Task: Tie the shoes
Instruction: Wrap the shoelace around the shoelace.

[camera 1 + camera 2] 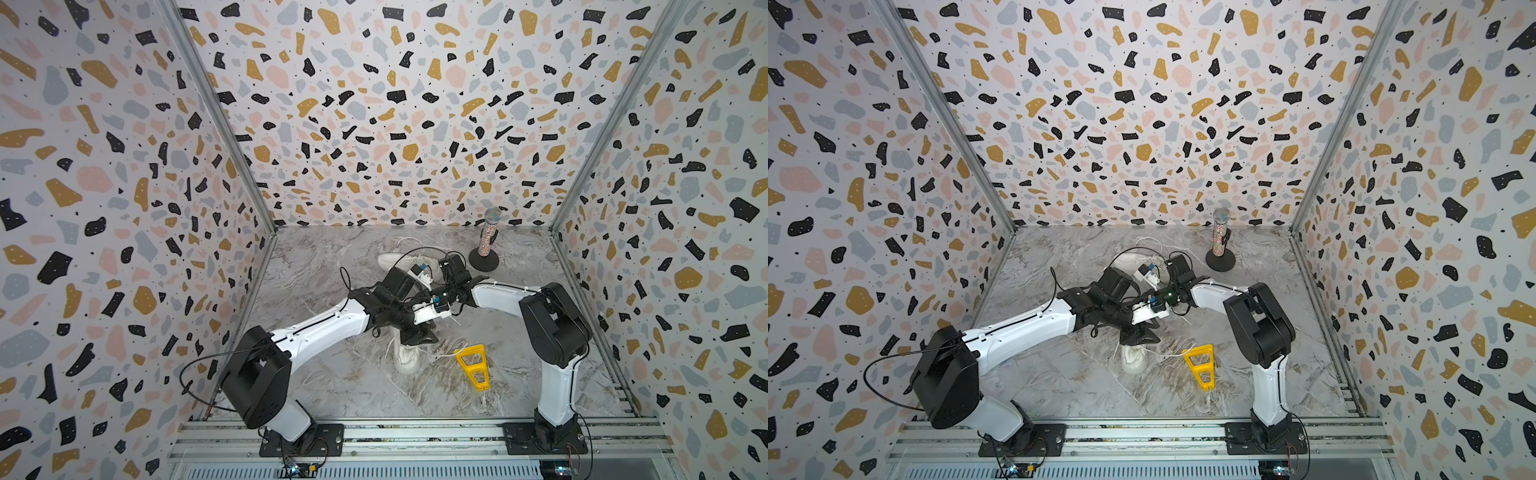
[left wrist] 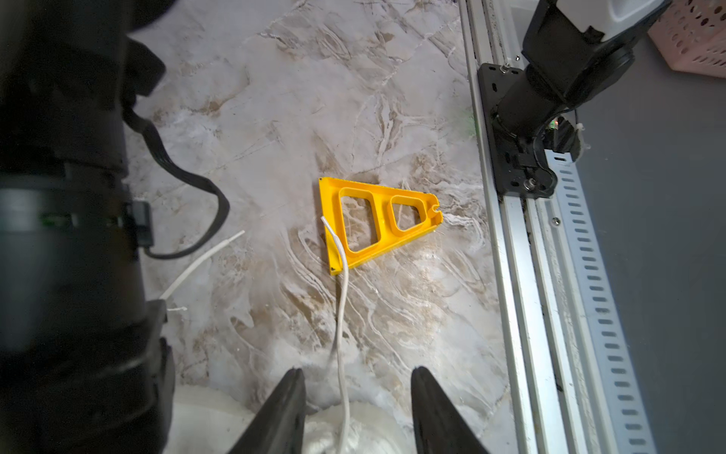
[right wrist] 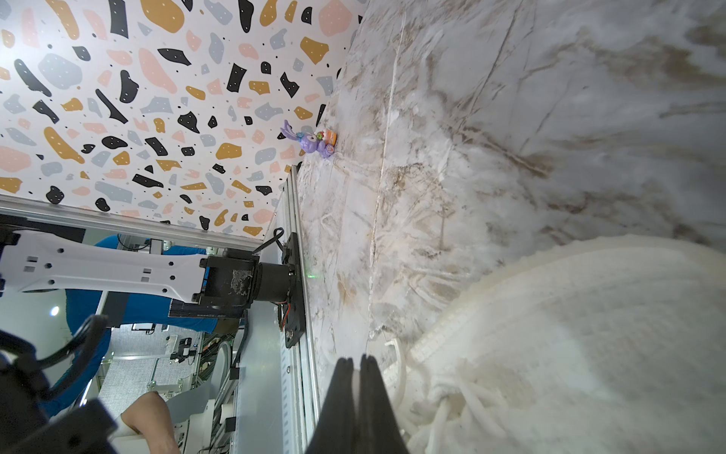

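Shoes: two white, knit-textured sneakers on the veined marble-print tabletop. The near shoe lies under the meeting wrists, the far shoe lies beyond them.
Left gripper: jaws parted. A loose white lace runs between them ungripped, its tip on a flat yellow triangular bracket.
Right gripper: jaws pressed together beside a shoe's laces. Whether they pinch a lace cannot be told.

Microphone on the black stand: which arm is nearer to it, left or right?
Right. The right arm bends its wrist close beside the base of the microphone; the left arm reaches only to the middle of the table, farther forward.
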